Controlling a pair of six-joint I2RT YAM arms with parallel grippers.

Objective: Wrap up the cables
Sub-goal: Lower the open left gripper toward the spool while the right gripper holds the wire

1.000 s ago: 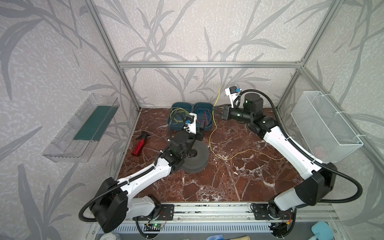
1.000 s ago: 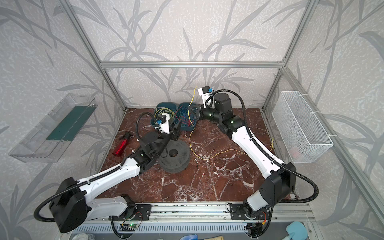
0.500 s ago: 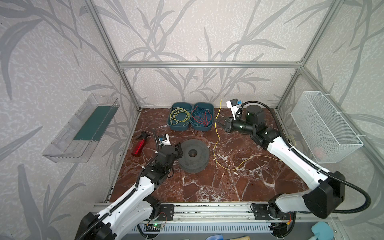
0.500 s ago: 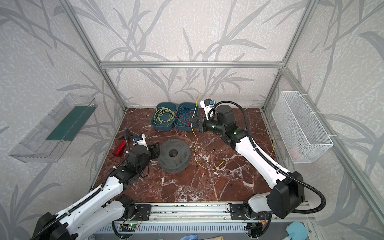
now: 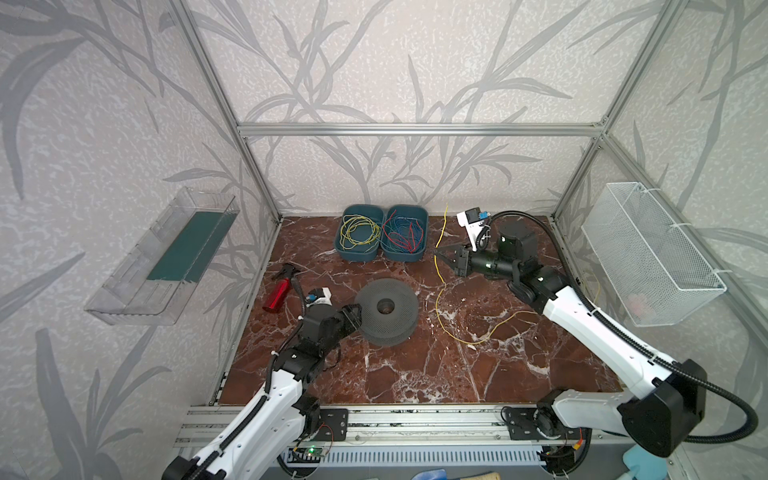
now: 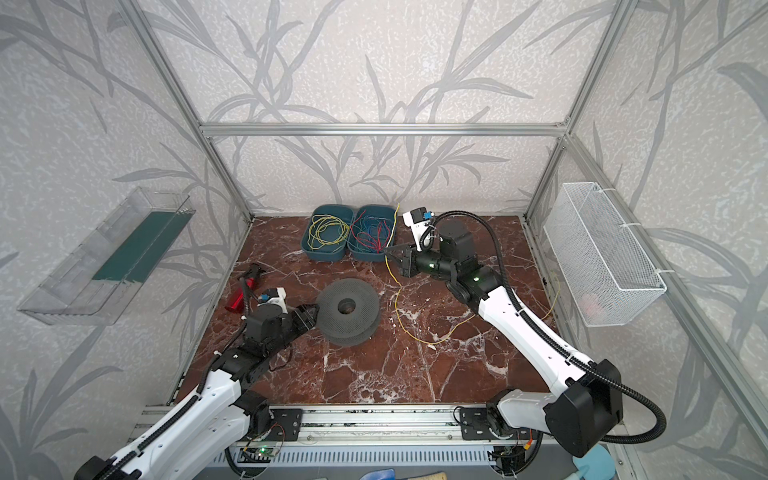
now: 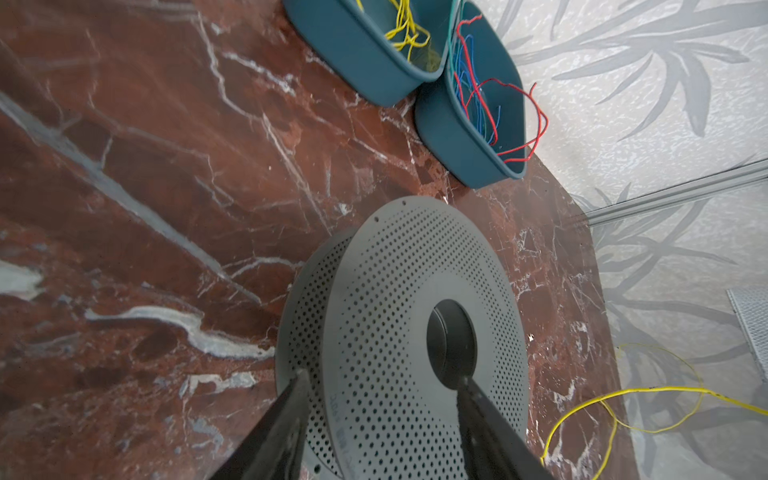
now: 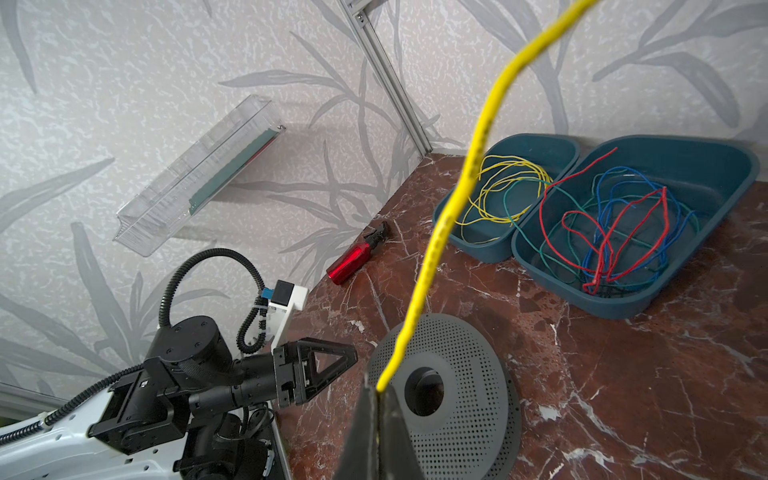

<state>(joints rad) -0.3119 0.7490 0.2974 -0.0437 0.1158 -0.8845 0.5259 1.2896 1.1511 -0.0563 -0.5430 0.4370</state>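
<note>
My right gripper [image 5: 437, 252] hangs above the table right of the bins, shut on a thin yellow cable [image 8: 440, 232]. The cable rises past the closed tips [image 8: 379, 392], and its lower part drops to the marble and loops toward the right wall [image 7: 656, 389]. A grey perforated spool [image 5: 399, 322] lies flat mid-table. At its left rim my left gripper [image 5: 357, 311] is open; the fingers [image 7: 291, 415] stand apart on either side of the rim and hold nothing. More yellow cables [image 5: 359, 230] lie coiled in the left teal bin [image 5: 357, 257].
A second teal bin [image 5: 405, 257] beside it holds red and blue wires. A red spray bottle [image 5: 276, 293] lies near the left wall. A clear tray [image 5: 166, 257] hangs on the left wall. A white wire basket [image 5: 648, 253] hangs on the right wall.
My left arm has pulled back from the bins, swung left of the spool, then come up to its rim. My right gripper has come down with the yellow cable.
</note>
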